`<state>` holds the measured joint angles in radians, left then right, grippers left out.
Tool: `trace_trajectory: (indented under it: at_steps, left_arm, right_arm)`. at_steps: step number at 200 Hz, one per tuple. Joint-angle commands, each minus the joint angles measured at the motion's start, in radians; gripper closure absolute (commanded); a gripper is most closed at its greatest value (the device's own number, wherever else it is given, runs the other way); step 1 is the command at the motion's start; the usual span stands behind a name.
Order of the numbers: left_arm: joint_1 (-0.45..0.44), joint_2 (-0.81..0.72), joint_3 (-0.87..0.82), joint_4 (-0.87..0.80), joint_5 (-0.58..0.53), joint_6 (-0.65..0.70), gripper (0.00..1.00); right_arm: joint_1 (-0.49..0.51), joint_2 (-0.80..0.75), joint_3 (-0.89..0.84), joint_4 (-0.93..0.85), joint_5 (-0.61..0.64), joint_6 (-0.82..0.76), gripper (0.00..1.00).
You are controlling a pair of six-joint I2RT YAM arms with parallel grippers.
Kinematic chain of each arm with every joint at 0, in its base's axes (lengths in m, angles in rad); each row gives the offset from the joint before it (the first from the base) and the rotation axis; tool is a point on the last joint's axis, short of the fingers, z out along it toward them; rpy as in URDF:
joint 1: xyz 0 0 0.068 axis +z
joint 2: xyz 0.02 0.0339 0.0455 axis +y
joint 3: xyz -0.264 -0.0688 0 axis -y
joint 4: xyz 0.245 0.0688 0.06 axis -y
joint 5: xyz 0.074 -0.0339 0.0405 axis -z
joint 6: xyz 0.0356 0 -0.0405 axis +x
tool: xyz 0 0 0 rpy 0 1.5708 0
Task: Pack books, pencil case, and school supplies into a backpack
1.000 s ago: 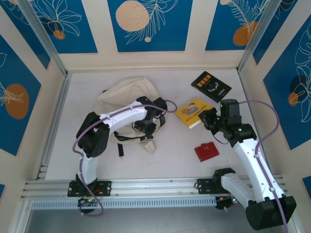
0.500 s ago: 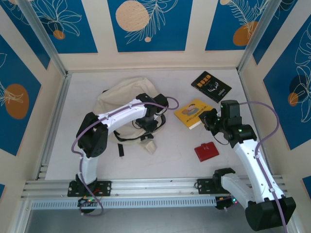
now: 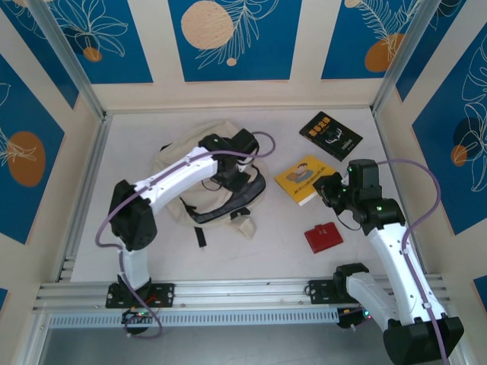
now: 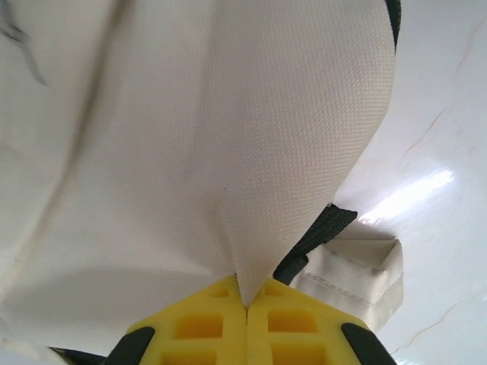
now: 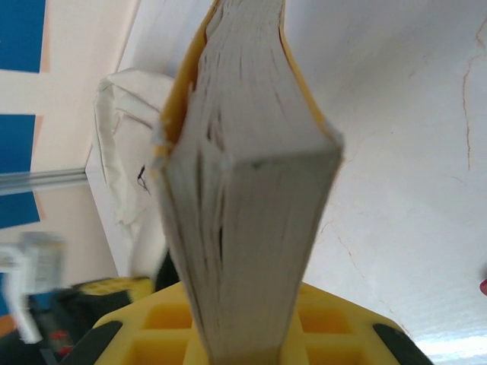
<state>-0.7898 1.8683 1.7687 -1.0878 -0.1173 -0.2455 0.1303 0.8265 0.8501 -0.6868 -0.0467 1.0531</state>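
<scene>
We see the left gripper (image 4: 246,304) pinching a fold of the backpack (image 4: 190,152) on the table (image 3: 278,251); the right gripper (image 5: 243,331) clamps the yellow book (image 5: 243,198) to the backpack's right.

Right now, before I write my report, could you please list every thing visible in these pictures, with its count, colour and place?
backpack: 1, cream-white with black straps, left-centre of the table
yellow book: 1, yellow cover with blue cartoon, right of the backpack
black book: 1, black with orange-yellow lettering, flat at far right
red flat item: 1, red, near right, kind unclear
table: 1, white
wall panels: several, blue with orange and white patterns, around the table
left gripper: 1, yellow fingers, shut on the backpack fabric
right gripper: 1, yellow fingers, shut on the yellow book
</scene>
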Motion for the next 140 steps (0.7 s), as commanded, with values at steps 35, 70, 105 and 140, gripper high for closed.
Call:
trace_trajectory:
  at_steps: [35, 70, 105, 140]
  left_arm:
    - [0.009, -0.172, 0.043, 0.219, -0.078, -0.038, 1.00]
    - [0.011, -0.189, 0.031, 0.291, -0.074, -0.073, 1.00]
    - [0.009, -0.177, 0.031, 0.304, -0.049, -0.090, 1.00]
    - [0.010, -0.183, 0.026, 0.300, -0.039, -0.101, 1.00]
  right_arm:
    - [0.001, -0.032, -0.081, 0.326, -0.335, -0.033, 1.00]
    - [0.057, -0.005, -0.174, 0.465, -0.369, 0.057, 1.00]
    - [0.144, 0.022, -0.195, 0.513, -0.338, 0.076, 1.00]
    - [0.209, 0.104, -0.196, 0.609, -0.311, 0.110, 1.00]
